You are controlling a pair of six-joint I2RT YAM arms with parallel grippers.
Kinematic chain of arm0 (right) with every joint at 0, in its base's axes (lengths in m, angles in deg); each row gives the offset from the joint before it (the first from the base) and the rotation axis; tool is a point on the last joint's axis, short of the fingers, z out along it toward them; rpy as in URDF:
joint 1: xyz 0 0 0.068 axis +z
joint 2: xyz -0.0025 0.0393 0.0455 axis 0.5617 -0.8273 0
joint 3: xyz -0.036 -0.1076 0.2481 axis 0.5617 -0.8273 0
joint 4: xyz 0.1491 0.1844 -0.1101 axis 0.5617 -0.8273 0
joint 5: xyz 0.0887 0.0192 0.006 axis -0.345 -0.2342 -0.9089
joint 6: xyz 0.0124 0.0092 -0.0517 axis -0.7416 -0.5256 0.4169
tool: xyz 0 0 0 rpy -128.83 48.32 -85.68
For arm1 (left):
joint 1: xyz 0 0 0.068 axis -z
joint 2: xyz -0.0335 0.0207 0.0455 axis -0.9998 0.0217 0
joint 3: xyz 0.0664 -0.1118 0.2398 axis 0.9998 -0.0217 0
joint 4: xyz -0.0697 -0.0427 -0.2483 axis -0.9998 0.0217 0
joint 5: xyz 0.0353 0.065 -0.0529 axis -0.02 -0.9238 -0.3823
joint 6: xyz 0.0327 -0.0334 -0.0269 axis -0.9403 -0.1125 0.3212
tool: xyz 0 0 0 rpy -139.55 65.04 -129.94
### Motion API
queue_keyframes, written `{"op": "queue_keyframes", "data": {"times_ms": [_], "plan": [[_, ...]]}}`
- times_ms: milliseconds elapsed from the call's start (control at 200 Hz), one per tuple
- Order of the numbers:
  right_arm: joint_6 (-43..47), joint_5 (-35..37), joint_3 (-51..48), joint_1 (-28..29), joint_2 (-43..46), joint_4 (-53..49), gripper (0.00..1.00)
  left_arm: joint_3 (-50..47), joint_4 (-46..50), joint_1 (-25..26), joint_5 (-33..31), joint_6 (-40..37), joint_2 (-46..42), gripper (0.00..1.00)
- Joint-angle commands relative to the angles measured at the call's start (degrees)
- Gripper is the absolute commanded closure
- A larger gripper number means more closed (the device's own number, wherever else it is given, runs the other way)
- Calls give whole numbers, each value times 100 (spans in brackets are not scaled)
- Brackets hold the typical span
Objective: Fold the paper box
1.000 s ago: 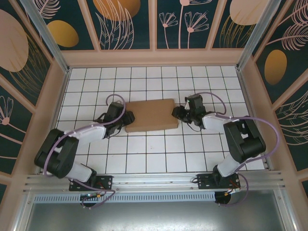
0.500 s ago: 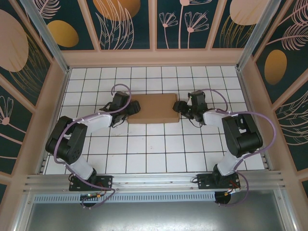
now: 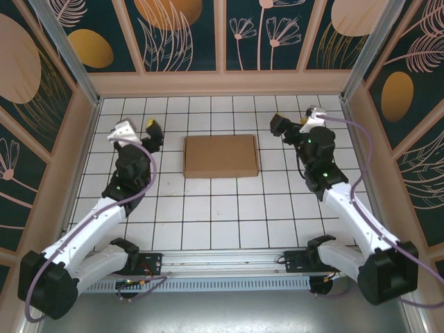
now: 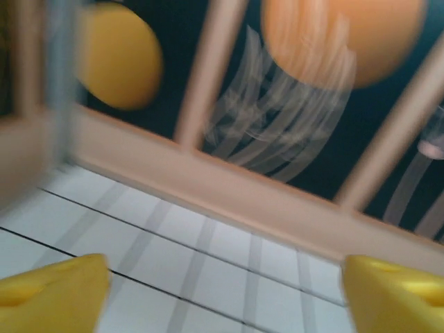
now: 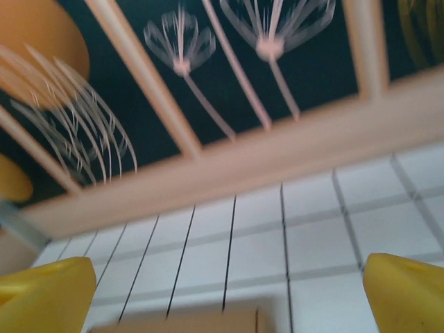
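The paper box (image 3: 220,156) is a shallow, closed brown cardboard rectangle lying flat on the tiled table, mid-back. My left gripper (image 3: 150,132) is raised to the left of it, well apart, pointing at the back wall. In the left wrist view its yellow fingertips (image 4: 52,288) stand wide, so the left gripper (image 4: 225,298) is open and empty. My right gripper (image 3: 280,127) hovers off the box's back right corner, apart from it. The right gripper (image 5: 227,298) is open with nothing between its fingertips (image 5: 406,291), and the box's edge (image 5: 180,323) shows just below.
The white gridded table (image 3: 222,215) is fenced by a wooden rim (image 3: 222,83) and dark patterned wall panels on three sides. Both arm bases sit on the metal rail (image 3: 222,262) at the near edge.
Both grippers were down at the box's left and right ends. They have let go, opened wide, and lifted back away from it. The box now lies square, slightly farther back.
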Motion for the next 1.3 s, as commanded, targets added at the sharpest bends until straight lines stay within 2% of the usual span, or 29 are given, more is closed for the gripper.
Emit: {"op": "queue_keyframes", "data": {"times_ms": [0, 25, 75, 95, 165, 230, 275, 330, 445, 500, 555, 616, 701, 741, 781, 811, 836, 881, 931, 976, 1026, 1086, 1231, 1271, 1296], "plan": [[1438, 794, -896, -15, 125, 1770, 1, -527, -1291, -103, -1890, -893, 479, 31], [1555, 864, -1116, -15, 156, 2101, 1, -503, -1240, -157, -1717, -1084, 630, 27], [1674, 1123, -1449, -32, 115, 2726, 1, -441, -1092, -229, -1089, -1665, 942, 5], [1728, 1170, -1576, -31, 77, 2952, 1, -440, -1100, -252, -882, -1892, 1068, 2], [2042, 1207, -1956, -50, -151, 3544, 1, -582, -1432, -318, -326, -2621, 1476, 2], [2312, 1424, -2281, -92, -478, 4108, 1, -809, -1937, -388, -494, -2785, 1772, 1], [2507, 1585, -2442, -164, -772, 4358, 1, -1082, -2467, -500, -535, -2752, 1885, 1], [2518, 1656, -2514, -388, -1162, 4267, 1, -1518, -3107, -728, -111, -2739, 1923, 2], [2174, 1708, -2756, -916, -1831, 4335, 1, -1656, -2793, -1281, 3, -1871, 2128, 2], [1734, 1181, -3034, -1251, -2068, 4974, 1, -1763, -2975, -1561, 135, -1604, 2143, 3], [1813, 540, -3243, -1506, -2237, 5614, 1, -1885, -3364, -1904, 620, -1301, 2119, 5], [1644, -95, -3292, -1813, -2584, 5921, 1, -1792, -3448, -2135, 544, -954, 2292, 1], [1279, -537, -3799, -2240, -3318, 7700, 1, -1825, -3990, -2320, 797, -936, 2697, 1], [1186, -956, -3880, -2429, -3154, 7489, 1, -1866, -4036, -2321, 1402, -1168, 2686, 1], [1160, -1080, -3732, -2477, -3164, 7274, 1, -2085, -4625, -2324, 2189, -1501, 2845, 1], [1184, -1249, -3653, -2501, -3186, 7170, 1, -2286, -5332, -2325, 2469, -1626, 3100, 1], [1222, -1386, -3625, -2521, -3155, 7052, 1, -2420, -5715, -2318, 2526, -1643, 3205, 1], [1251, -1457, -3645, -2514, -3173, 7159, 1, -2399, -5217, -2318, 2468, -1583, 2978, 1], [1284, -1436, -3663, -2497, -3176, 7175, 1, -2272, -5220, -2320, 2317, -1529, 3115, 1], [1278, -1042, -3509, -2401, -3159, 6853, 1, -2163, -4917, -2363, 2410, -1480, 3078, 1], [1392, -553, -3211, -2177, -3105, 6221, 1, -2162, -5001, -2383, 2428, -1479, 3112, 1], [1597, -159, -3059, -1913, -3139, 5968, 1, -2160, -4964, -2392, 2444, -1478, 3091, 1], [1587, -290, -3040, -1949, -3131, 5950, 1, -2163, -4943, -2391, 2454, -1478, 3087, 1], [1688, -861, -2988, -2029, -3141, 5853, 1, -2167, -4959, -2391, 2456, -1491, 3088, 1], [1687, -1246, -2997, -2131, -3118, 5816, 1, -2171, -4964, -2391, 2668, -1568, 3071, 1]]}}
